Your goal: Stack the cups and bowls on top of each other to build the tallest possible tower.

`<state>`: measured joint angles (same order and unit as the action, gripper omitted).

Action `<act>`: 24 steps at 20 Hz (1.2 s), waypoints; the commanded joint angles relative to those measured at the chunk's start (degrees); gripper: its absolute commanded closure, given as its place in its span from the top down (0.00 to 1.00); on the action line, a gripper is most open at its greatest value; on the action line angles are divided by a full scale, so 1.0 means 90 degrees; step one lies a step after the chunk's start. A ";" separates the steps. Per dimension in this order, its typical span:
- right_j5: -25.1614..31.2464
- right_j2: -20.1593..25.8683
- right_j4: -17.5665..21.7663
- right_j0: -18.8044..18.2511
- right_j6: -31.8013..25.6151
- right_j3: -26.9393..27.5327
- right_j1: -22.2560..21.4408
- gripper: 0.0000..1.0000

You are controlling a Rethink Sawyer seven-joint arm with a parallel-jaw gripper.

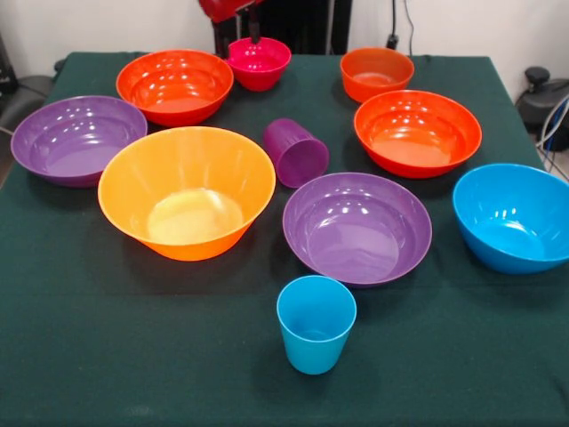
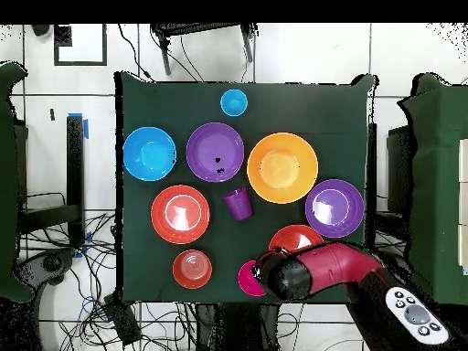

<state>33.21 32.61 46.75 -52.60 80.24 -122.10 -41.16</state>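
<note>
My gripper (image 1: pixel 252 32) hangs just above the small magenta bowl (image 1: pixel 259 62) at the far edge; in the overhead view my red arm (image 2: pixel 320 267) covers it and part of that bowl (image 2: pixel 245 279). All bowls stand apart and upright: two red-orange (image 1: pixel 175 84) (image 1: pixel 417 132), two purple (image 1: pixel 78 139) (image 1: pixel 356 227), the big orange (image 1: pixel 187 191), the blue (image 1: pixel 516 216) and the small orange (image 1: pixel 376 73). The purple cup (image 1: pixel 295 152) lies on its side mid-table. The light blue cup (image 1: pixel 316 323) stands upright at the near edge.
A dark green cloth (image 1: pixel 107 338) covers the table. Cables and chairs surround the table on the floor (image 2: pixel 64 274).
</note>
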 commanded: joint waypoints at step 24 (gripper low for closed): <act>0.0129 0.1481 0.1276 0.0452 -0.1494 -0.0193 0.0583 1.00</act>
<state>33.51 39.80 58.39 -48.42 80.24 -123.47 -34.70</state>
